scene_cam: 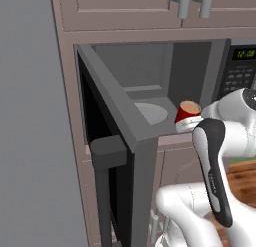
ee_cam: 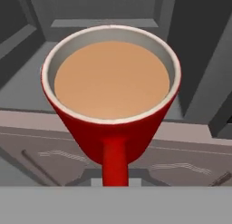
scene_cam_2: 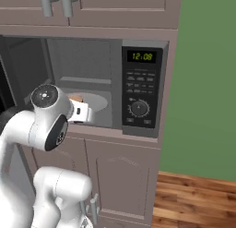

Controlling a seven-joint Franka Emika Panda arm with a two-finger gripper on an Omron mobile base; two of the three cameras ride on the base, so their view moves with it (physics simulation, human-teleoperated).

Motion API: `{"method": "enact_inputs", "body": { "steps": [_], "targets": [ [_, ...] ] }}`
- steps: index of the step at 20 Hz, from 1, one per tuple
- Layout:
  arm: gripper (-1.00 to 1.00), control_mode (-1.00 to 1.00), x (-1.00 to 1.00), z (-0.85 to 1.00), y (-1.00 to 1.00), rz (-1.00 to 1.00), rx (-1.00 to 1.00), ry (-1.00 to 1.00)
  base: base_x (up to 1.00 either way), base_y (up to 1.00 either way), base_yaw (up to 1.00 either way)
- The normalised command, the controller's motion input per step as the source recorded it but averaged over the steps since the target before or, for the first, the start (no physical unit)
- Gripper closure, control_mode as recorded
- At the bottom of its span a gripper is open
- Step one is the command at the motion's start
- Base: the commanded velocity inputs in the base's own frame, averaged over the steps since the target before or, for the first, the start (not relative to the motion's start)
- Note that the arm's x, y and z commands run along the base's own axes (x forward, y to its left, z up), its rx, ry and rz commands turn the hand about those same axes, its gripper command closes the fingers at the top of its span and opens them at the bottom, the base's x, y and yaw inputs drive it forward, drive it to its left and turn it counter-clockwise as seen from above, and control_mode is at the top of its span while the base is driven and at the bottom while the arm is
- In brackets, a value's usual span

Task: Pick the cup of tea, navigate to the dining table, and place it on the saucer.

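Note:
The cup of tea (ee_cam: 111, 82) is a red mug with a pale inner rim, full of brown liquid. Its handle (ee_cam: 114, 159) points straight down toward my hand. In the left base view the cup (scene_cam: 188, 111) hangs at the mouth of the open microwave, just above the front sill. My gripper (scene_cam: 191, 123) is shut on it from the near side. In the right base view only a sliver of the cup (scene_cam_2: 76, 99) peeks above my hand (scene_cam_2: 83, 112). The dining table and the saucer are out of view.
The microwave door (scene_cam: 125, 141) swings out to the left. Behind the cup lies the round turntable (scene_cam_2: 94, 102). The control panel (scene_cam_2: 140, 91) is on the right, with cabinet doors above and below. A wooden floor (scene_cam_2: 198, 199) and a green wall lie to the right.

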Motion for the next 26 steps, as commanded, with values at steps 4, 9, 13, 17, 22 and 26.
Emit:
{"method": "enact_inputs", "body": {
  "steps": [4, 9, 13, 17, 22, 26],
  "targets": [
    [1.00, -1.00, -0.70, 0.41, 0.00, 0.00, -0.10, 0.23, 0.00, 0.00, 0.00],
    [1.00, -1.00, -0.41, 0.18, 0.00, 0.00, -0.05, 0.13, 0.00, 0.00, 0.00],
    [1.00, -1.00, 0.00, 0.00, 0.00, 0.00, 0.00, 0.00, 0.00, 0.00, 0.00],
    [1.00, -1.00, 0.00, 0.00, 0.00, 0.00, 0.00, 0.00, 0.00, 0.00, 0.00],
    [1.00, 1.00, 0.00, 0.00, 0.00, 0.00, 0.00, 0.00, -0.04, 0.00, 0.00],
    [1.00, 1.00, 0.00, 0.00, 0.00, 0.00, 0.00, 0.00, -0.82, -0.44, -0.08]
  ]
}}
